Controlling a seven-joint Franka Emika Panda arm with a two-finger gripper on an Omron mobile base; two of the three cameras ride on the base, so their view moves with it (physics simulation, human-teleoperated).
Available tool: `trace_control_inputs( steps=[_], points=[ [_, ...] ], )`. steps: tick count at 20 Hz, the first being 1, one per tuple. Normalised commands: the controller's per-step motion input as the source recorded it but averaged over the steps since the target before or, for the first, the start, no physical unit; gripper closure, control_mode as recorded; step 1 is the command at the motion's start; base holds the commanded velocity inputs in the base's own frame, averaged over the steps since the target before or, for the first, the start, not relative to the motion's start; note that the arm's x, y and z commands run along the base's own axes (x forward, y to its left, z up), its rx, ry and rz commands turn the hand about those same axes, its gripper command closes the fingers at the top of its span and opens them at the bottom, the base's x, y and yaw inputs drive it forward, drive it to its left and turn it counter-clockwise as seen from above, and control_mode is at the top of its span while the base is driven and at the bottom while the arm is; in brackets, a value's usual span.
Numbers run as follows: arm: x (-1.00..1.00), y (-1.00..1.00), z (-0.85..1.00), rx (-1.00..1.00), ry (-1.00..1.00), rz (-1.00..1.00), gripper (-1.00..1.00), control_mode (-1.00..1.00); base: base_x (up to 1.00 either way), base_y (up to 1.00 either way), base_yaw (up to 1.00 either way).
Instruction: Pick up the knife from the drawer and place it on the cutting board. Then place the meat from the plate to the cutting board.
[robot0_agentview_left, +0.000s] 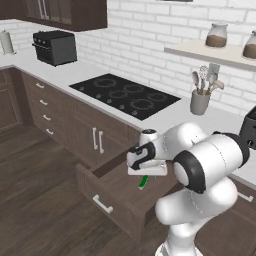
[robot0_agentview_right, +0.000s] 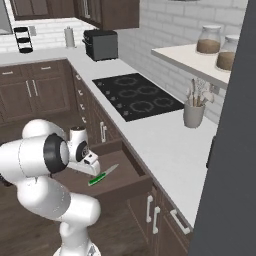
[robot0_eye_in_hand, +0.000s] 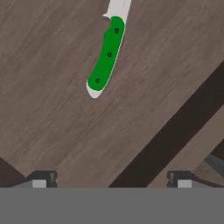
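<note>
Pincer (robot0_eye_in_hand: 111, 177) spread wide and holding nothing, hanging over the open drawer (robot0_agentview_left: 120, 192) (pulled out from under the table (robot0_agentview_right: 165, 145)). Knife (robot0_eye_in_hand: 107, 54) flat on the drawer floor, green handle toward the pincer, apart from both fingertips (robot0_eye_in_hand: 41, 177), blade pointing away.

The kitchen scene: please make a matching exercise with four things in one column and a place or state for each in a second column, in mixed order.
Things:
1. knife
2. drawer
3. gripper
4. utensil holder

Places or states:
A. pulled open
B. on the counter beside the cooktop
C. open, above the drawer floor
D. lying flat in the drawer

Pairs: 1-D, 2-A, 3-C, 4-B
</note>
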Motion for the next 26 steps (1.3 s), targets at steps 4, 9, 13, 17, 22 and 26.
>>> trace_control_inputs(
  steps=[4,9,13,17,22,26],
  points=[
    [0.46,0.00,-0.33,-0.01,0.00,0.00,-1.00,-1.00,0.00,0.00,0.00],
    [0.37,-0.01,-0.32,0.00,0.00,0.00,-1.00,-1.00,0.00,0.00,0.00],
    [0.34,-0.13,-0.22,0.00,0.00,0.00,-1.00,-1.00,0.00,0.00,0.00],
    [0.29,-0.13,-0.20,0.00,0.00,0.00,-1.00,-1.00,0.00,0.00,0.00],
    [0.12,-0.03,-0.41,0.00,0.00,0.00,-1.00,-1.00,0.00,0.00,0.00],
    [0.23,0.00,-0.44,0.00,0.00,0.00,-1.00,-1.00,0.00,0.00,0.00]
  ],
)
